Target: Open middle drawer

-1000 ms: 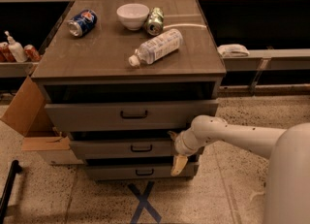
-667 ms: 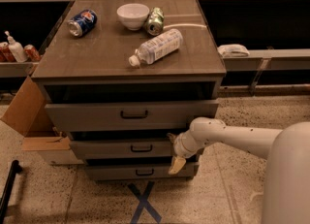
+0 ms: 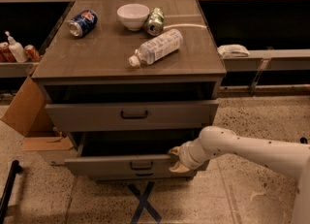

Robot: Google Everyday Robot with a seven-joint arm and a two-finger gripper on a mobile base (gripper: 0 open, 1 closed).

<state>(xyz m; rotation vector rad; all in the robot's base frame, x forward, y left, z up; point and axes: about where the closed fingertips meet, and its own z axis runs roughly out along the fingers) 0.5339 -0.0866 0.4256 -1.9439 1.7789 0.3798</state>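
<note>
The middle drawer (image 3: 106, 166) of the grey-brown cabinet (image 3: 126, 63) stands pulled out, with a dark opening above its front and a small black bar handle (image 3: 141, 165) at its centre. My gripper (image 3: 175, 160) is at the right part of that drawer's front, right of the handle. One fingertip (image 3: 173, 151) is over the front's top edge and the other is against its face, so the gripper is closing on the front panel. My white arm (image 3: 242, 148) comes in from the lower right.
The top drawer (image 3: 131, 115) sits slightly out; the lowest drawer's handle (image 3: 144, 173) peeks below. On the cabinet top lie a blue can (image 3: 82, 23), white bowl (image 3: 133, 15), green can (image 3: 155, 21) and plastic bottle (image 3: 155, 47). A cardboard box (image 3: 26, 116) stands at left; a tape X (image 3: 143, 203) marks the floor.
The middle drawer has slid out toward the camera, opening a dark gap above it. My gripper moved with its front, lower in the view.
</note>
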